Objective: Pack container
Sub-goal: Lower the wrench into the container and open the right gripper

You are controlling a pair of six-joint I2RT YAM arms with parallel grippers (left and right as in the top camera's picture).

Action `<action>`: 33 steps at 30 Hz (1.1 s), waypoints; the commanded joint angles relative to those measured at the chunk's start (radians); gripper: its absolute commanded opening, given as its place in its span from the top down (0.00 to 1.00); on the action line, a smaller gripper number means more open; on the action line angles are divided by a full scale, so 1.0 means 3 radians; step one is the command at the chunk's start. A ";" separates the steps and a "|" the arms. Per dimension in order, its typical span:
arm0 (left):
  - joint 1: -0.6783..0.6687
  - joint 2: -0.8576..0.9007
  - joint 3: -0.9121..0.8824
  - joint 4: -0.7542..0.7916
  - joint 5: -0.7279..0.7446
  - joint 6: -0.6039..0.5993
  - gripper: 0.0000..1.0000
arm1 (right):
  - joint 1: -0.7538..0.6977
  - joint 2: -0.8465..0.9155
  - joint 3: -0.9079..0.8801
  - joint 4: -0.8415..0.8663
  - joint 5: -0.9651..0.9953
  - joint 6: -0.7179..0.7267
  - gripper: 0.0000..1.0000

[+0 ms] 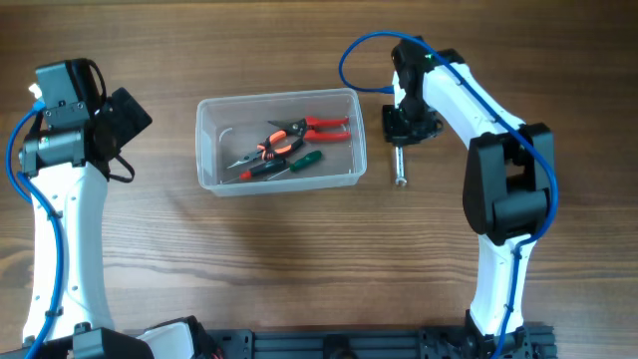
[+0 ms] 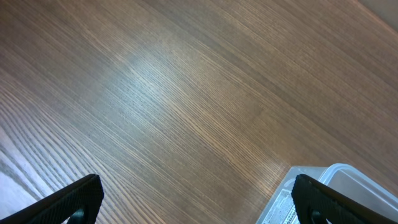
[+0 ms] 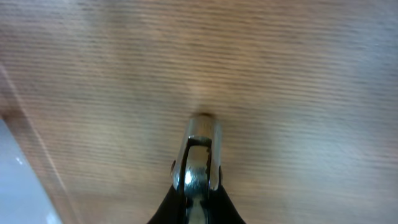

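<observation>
The clear plastic container (image 1: 205,150) stands at the table's middle. It holds red-handled pliers (image 1: 325,127), orange-and-black pliers (image 1: 263,152) and a green-handled screwdriver (image 1: 301,161). My right gripper (image 1: 404,130) is just right of the container, shut on a chrome metal tool (image 1: 399,166) whose end points toward the front. In the right wrist view the tool (image 3: 203,132) sticks out from between the shut fingers (image 3: 199,186) over bare wood. My left gripper (image 1: 130,115) is open and empty, left of the container. The left wrist view shows its fingers (image 2: 196,193) wide apart and the container's corner (image 2: 348,177).
The wooden table top (image 1: 299,259) spreads around the container. The right arm (image 1: 498,179) reaches in from the front right, the left arm (image 1: 65,229) from the front left. A blue cable (image 1: 349,70) loops behind the right gripper.
</observation>
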 commanded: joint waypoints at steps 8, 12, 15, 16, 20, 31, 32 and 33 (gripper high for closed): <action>0.0015 0.0014 -0.0006 0.0008 0.0017 -0.0008 0.00 | 0.0529 -0.1494 0.1326 -0.0168 0.0154 -0.0828 0.96; 0.0015 0.0014 -0.0006 0.0008 0.0017 -0.0008 0.00 | 0.1025 -0.1680 0.1322 -0.0064 -0.0455 -0.1765 0.96; 0.0015 0.0014 -0.0006 0.0008 0.0017 -0.0008 0.00 | 0.1325 -0.1534 0.1164 -0.0078 -0.0823 -0.2324 0.96; 0.0015 0.0014 -0.0006 0.0008 0.0017 -0.0008 0.00 | 0.1390 -0.1474 0.1095 -0.0102 -0.0842 -0.2499 0.96; 0.0015 0.0014 -0.0006 0.0008 0.0017 -0.0008 0.00 | 0.1574 -0.1125 0.0767 -0.0397 -0.0813 -0.3789 0.96; 0.0015 0.0014 -0.0006 0.0008 0.0017 -0.0008 0.00 | 0.1546 -0.0148 0.0579 -0.0118 -0.0607 -0.4196 0.96; 0.0015 0.0014 -0.0006 0.0008 0.0017 -0.0008 0.00 | 0.1546 -0.0113 0.0577 -0.0097 -0.0617 -0.4185 0.96; 0.0015 0.0014 -0.0006 0.0008 0.0017 -0.0008 0.00 | 0.1546 -0.0053 0.0577 -0.0062 -0.0640 -0.4185 0.96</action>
